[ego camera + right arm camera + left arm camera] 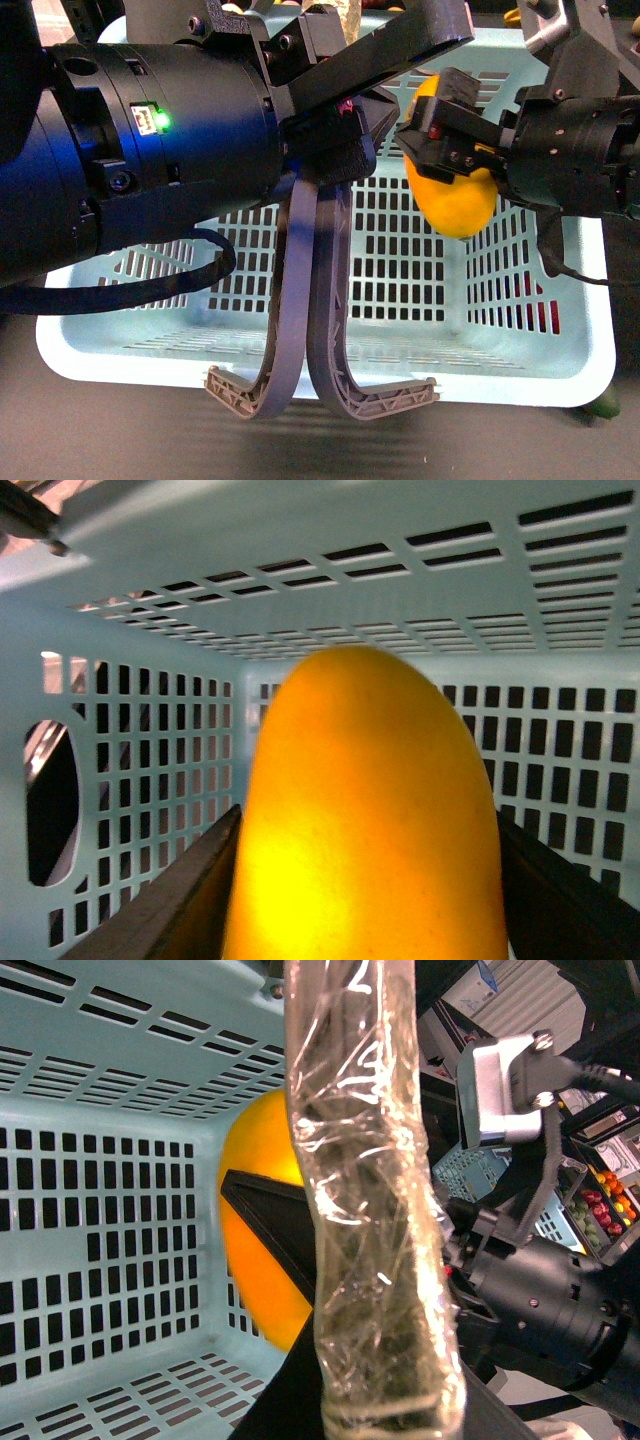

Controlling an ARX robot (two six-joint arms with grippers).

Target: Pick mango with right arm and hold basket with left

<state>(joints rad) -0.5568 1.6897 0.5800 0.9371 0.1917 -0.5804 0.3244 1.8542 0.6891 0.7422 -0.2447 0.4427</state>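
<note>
Gripping the mango [455, 205] between closed jaws, the right gripper [365, 910] hangs inside the basket [520, 370] (slotted turquoise walls), while the left gripper [325, 150] hangs over the basket.

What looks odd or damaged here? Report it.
Only one oddity: a bar wrapped in crinkled clear film crosses the left wrist view. The smooth yellow-orange mango and pale turquoise slotted plastic basket look undamaged.

3 close views share basket [130, 355], mango [455, 205]

Black cylindrical left arm [150, 160] with green light [160, 122] and looping cable [120, 292]; black, screw-studded right gripper [452, 158].
</note>
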